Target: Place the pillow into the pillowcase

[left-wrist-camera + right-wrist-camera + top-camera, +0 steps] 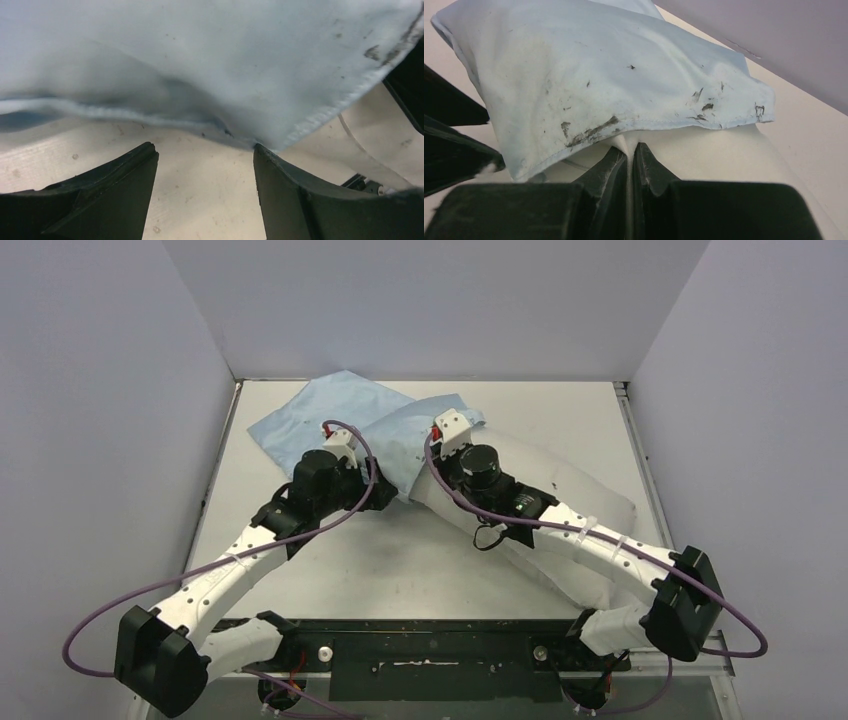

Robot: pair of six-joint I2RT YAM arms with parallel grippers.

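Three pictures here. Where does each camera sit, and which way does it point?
Top external: above and behind the robot, looking down at the table; left arm and right arm show, bases at the bottom.
Left wrist: on the left wrist, facing the pillowcase hem past the open left gripper.
Right wrist: on the right wrist, facing the pillowcase past the right gripper, shut on the pillow.
Shared: both wrist views show the pillowcase's edge.

Pale lavender walls, off-white table

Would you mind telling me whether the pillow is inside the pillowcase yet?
Partly in: one end of the pillow is covered by the pillowcase, while the rest lies bare toward the right.
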